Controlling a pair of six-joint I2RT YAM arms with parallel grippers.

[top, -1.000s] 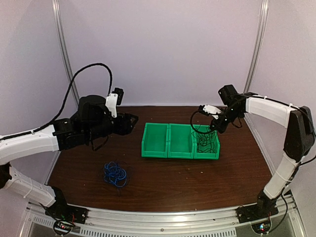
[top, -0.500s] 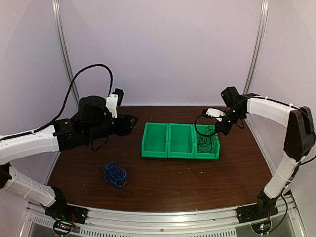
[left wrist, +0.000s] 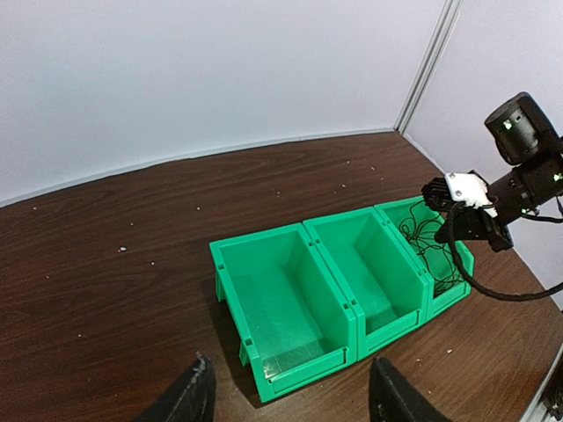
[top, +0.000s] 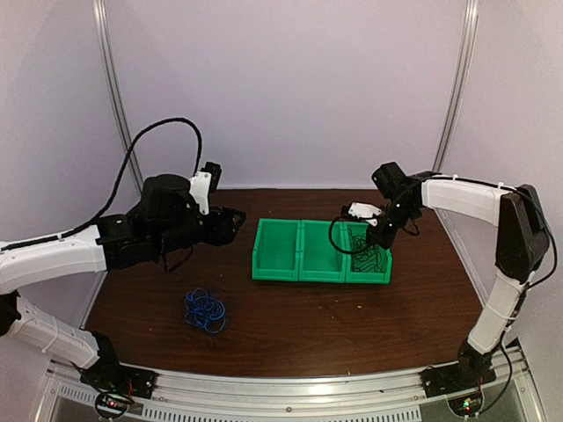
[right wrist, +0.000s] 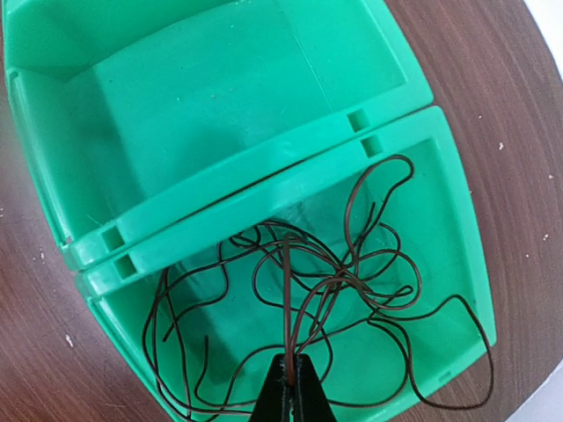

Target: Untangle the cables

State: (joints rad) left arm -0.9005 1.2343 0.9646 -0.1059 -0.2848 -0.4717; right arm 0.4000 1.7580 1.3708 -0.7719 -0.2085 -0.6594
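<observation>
A tangle of dark cables (right wrist: 343, 281) hangs into the rightmost green bin (right wrist: 444, 220); my right gripper (right wrist: 288, 378) is shut on a strand of them just above the bin, also seen from above as right gripper (top: 380, 230) over dark cables (top: 365, 255). A small blue cable tangle (top: 205, 309) lies on the table at front left, apart from both arms. My left gripper (left wrist: 290, 391) hovers open and empty to the left of the bins, its fingertips (left wrist: 195, 391) framing the leftmost bin (left wrist: 281, 308). In the left wrist view the dark cables (left wrist: 427, 246) show in the far bin.
Three green bins (top: 321, 251) stand joined in a row at mid-table; the left and middle ones hold nothing. The brown table (top: 290, 325) is bounded by white walls behind and at both sides, with a metal rail (top: 290, 387) at the near edge.
The right gripper has swung left and lowered toward the rightmost bin, carrying its dark cable strand. The left arm and the blue tangle have stayed put.
</observation>
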